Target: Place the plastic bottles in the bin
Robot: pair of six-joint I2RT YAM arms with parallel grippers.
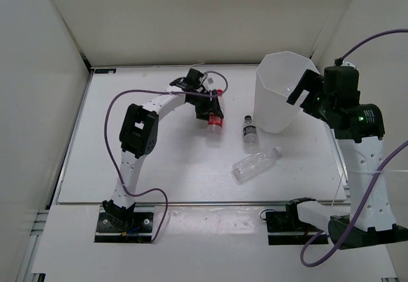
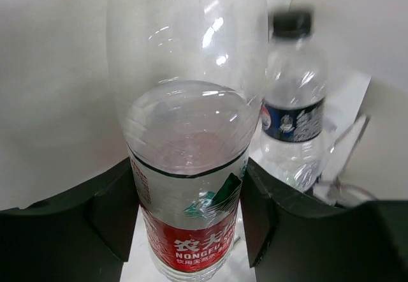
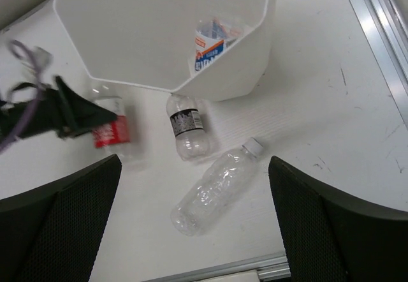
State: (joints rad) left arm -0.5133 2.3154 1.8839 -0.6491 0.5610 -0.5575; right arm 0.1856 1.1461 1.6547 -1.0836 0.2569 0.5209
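My left gripper [image 1: 210, 111] [image 2: 190, 199] is shut on the red-capped bottle with the red-white label [image 1: 215, 124] [image 2: 191, 167], low over the middle of the table; that bottle also shows in the right wrist view [image 3: 111, 132]. The black-capped bottle [image 1: 250, 131] [image 2: 294, 103] [image 3: 186, 129] lies just right of it, in front of the bin. The plain clear bottle [image 1: 255, 164] [image 3: 217, 189] lies on its side nearer me. The white bin [image 1: 274, 113] [image 3: 229, 71] stands at the back right, with the short blue-white labelled bottle [image 3: 210, 46] inside. My right gripper [image 1: 305, 97] [image 3: 194, 164] is open and empty, held high by the bin's right rim.
White walls close in the table on the left, back and right. A metal rail [image 3: 376, 33] runs along the table's right edge. Purple cables [image 1: 127, 97] loop round both arms.
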